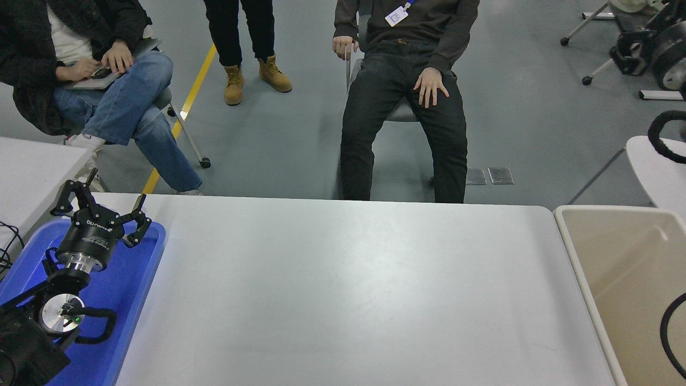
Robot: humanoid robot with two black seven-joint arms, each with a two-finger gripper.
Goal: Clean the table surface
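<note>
The table surface (pixel 343 289) is a wide matte white top that fills the lower middle of the head view, and nothing lies on it. My left gripper (pixel 99 197) is parked at the lower left above a blue tray (pixel 126 284), its black fingers spread open and holding nothing. Black and silver parts of my right arm (pixel 651 48) show at the top right edge, high above the floor and away from the table. Its black cable (pixel 664 142) loops in at the right edge. Whether the right gripper is open or shut is not visible.
A beige bin (pixel 632 279) stands against the table's right end. A round white table (pixel 656 166) is behind it, and a smaller white table (pixel 32 166) is at the far left. Two people sit and one stands beyond the far edge.
</note>
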